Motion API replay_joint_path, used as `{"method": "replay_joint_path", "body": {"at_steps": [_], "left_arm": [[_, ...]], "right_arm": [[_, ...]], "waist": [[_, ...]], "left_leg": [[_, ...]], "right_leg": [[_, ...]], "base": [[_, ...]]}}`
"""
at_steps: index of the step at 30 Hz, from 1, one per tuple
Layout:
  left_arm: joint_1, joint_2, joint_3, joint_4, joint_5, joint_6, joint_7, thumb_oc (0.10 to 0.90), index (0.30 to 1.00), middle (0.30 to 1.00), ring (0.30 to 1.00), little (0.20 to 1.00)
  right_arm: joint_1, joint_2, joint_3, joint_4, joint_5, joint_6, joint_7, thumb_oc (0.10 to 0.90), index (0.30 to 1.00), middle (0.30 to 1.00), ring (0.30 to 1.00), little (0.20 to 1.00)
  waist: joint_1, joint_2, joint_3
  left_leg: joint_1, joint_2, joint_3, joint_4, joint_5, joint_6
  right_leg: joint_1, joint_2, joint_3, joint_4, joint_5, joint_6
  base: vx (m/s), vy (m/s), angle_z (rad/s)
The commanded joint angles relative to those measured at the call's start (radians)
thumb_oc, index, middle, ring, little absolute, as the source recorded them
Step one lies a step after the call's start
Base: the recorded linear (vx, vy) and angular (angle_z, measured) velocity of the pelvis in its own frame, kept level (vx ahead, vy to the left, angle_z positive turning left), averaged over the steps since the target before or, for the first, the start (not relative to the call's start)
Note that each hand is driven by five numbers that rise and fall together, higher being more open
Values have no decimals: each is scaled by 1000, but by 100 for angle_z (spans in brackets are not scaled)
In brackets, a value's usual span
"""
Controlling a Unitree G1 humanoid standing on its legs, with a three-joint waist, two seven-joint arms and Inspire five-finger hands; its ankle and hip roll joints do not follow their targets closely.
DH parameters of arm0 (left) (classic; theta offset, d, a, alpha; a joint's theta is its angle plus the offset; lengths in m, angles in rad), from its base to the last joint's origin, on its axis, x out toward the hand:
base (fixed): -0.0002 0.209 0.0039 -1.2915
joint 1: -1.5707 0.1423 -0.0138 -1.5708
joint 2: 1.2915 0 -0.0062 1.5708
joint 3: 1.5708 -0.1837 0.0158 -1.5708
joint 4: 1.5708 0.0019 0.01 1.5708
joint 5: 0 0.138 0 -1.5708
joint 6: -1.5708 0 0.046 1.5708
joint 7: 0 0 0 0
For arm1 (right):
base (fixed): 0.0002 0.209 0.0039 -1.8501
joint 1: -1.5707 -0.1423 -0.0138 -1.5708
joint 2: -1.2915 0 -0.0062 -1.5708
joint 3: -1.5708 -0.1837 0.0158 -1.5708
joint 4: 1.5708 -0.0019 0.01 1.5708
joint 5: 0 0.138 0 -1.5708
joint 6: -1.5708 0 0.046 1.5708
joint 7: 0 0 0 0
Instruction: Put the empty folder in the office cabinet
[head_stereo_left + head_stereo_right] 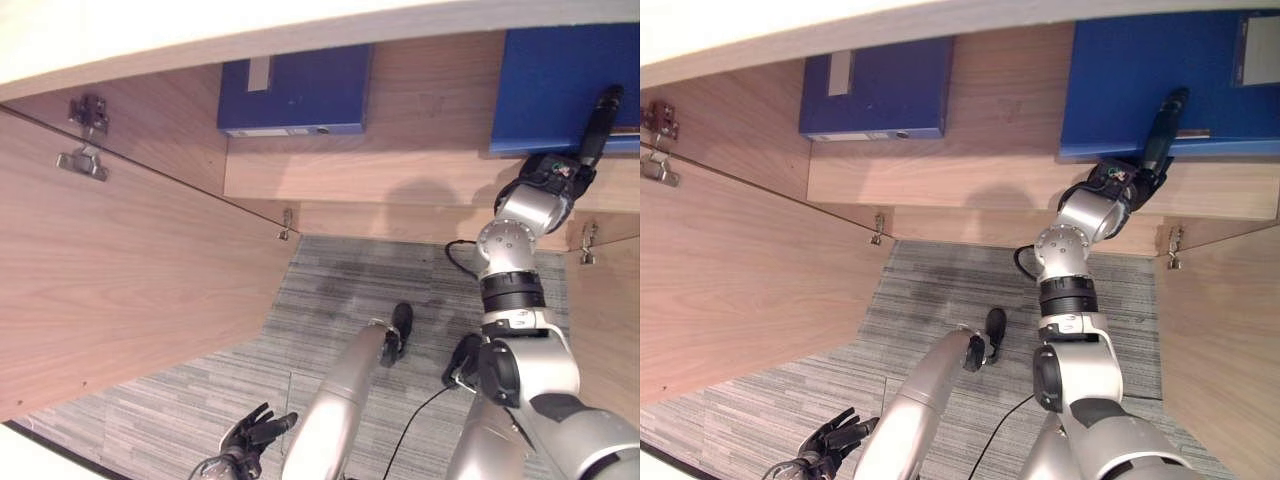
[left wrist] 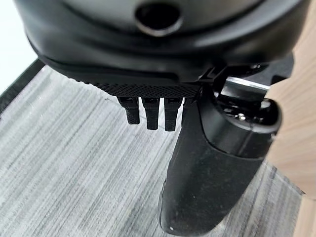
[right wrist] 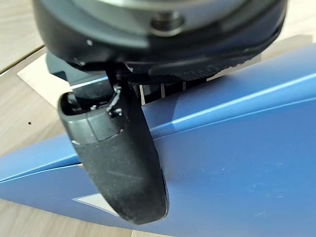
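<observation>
- Lying flat on the cabinet shelf (image 1: 400, 170), the blue folder (image 1: 1140, 80) has its near edge close to the shelf front; judged from this, the placing step is at or near its end.
- The right hand (image 1: 1162, 125) reaches up from below and meets the folder at that near edge. In the right wrist view the thumb (image 3: 118, 163) lies on the upper blue cover (image 3: 237, 168), and short fingertips (image 3: 163, 91) show past the folder's edge on its other side. This reads as a pinch across the folder's thickness, the sort of hold that keeps a thin, flat item level while it slides in.
- A second, darker blue folder (image 1: 295, 95) lies on the same shelf, well apart to the left. A bare strip of wood between the two leaves room for the carried folder to sit without pushing its neighbour.
- The cabinet door (image 1: 120, 290) stands swung out at the left, its hinges (image 1: 85, 160) exposed, which gives the arm a free path to the shelf.
- The left hand (image 1: 255, 435) hangs low over the grey carpet (image 1: 340, 290), holding nothing. Its fingers are loosely extended, and it is well away from the cabinet, so it plays no part in the hold.
- What remains, by this judgement, is to release the pinch and draw the right hand straight back, taking care not to drag the folder off the shelf lip.
</observation>
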Motion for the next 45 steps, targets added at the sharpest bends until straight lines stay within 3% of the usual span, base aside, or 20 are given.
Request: {"method": "replay_joint_path", "body": {"at_steps": [1, 5, 6, 7, 11, 18, 24, 32, 40, 42, 45], "left_arm": [[22, 7, -5, 110, 26, -5, 34, 800, 900, 900, 900, 900], [5, -4, 15, 148, 32, -13, 47, 800, 900, 900, 900, 900], [2, -6, 19, 156, 32, -13, 48, 800, 900, 900, 900, 900], [-1, -7, 22, 163, 37, -13, 48, 800, 900, 900, 900, 900], [-14, -16, 40, 197, 50, -14, 48, 800, 900, 900, 900, 900], [-23, -32, 46, 202, 53, -15, 47, 800, 900, 900, 900, 900], [-46, -50, 41, 178, 31, -13, 64, 800, 900, 900, 900, 900], [-82, -66, 40, 161, 2, -7, 83, 800, 900, 900, 900, 900], [-121, -93, 54, 174, -37, -3, 99, 800, 900, 900, 900, 900], [-158, -107, 53, 166, -48, -2, 116, 800, 900, 900, 900, 900], [-186, -116, 52, 159, -54, -5, 127, 800, 900, 900, 900, 900]], "right_arm": [[-147, -150, 86, -59, -50, -22, 90, 400, 300, 300, 300, 300], [-208, -185, 104, 11, 6, -8, 108, 400, 300, 300, 300, 300], [-217, -193, 107, 27, 22, -6, 114, 723, 785, 785, 785, 785], [-223, -197, 107, 42, 36, -5, 123, 800, 900, 900, 900, 900], [-225, -182, 103, 92, 108, 8, 176, 800, 900, 900, 900, 900], [-194, -122, 97, 73, 127, -7, 192, 800, 900, 900, 900, 900], [-126, 14, 93, -31, 105, -44, 170, 800, 900, 900, 900, 900], [-29, 117, 136, -186, 78, -70, 163, 800, 900, 900, 900, 900], [99, 103, 253, -340, -11, -47, 139, 800, 900, 900, 900, 900], [168, 86, 273, -381, -90, -12, 75, 800, 900, 900, 900, 900], [191, 85, 276, -398, -125, 3, 43, 800, 900, 900, 900, 900]], "waist": [[6, -42, -63], [13, -55, -74], [15, -56, -75], [16, -56, -75], [25, -58, -75], [25, -58, -69], [9, -58, -56], [-25, -69, -42], [-68, -102, -33], [-97, -122, -33], [-111, -131, -34]], "left_leg": [[30, 34, -97, 6, -154, -56], [26, 35, -98, 0, -151, -61], [25, 35, -97, -1, -150, -62], [22, 35, -96, -1, -150, -62], [12, 37, -93, -3, -147, -63], [13, 38, -87, -12, -144, -61], [21, 43, -74, -21, -142, -57], [27, 48, -64, -29, -138, -56], [34, 60, -55, -44, -130, -57], [37, 66, -49, -52, -128, -57], [38, 72, -48, -58, -127, -57]], "right_leg": [[70, 17, 4, -70, -32, 21], [66, 18, 5, -74, -31, 19], [65, 18, 5, -73, -30, 20], [63, 18, 6, -73, -29, 20], [51, 20, 4, -72, -24, 19], [51, 23, 5, -77, -19, 18], [56, 29, 11, -89, -12, 17], [54, 33, 19, -95, -1, 15], [52, 37, 29, -104, 13, 13], [51, 41, 29, -112, 20, 12], [48, 44, 31, -117, 25, 11]], "base": [[0, 0, 0], [12, -11, -2], [0, 0, 0], [0, 0, 0], [0, 0, 0], [0, 0, 0], [-1, 3, -1], [-7, 14, -4], [-13, 23, -8], [-16, 30, -14], [-16, 20, -17]]}}
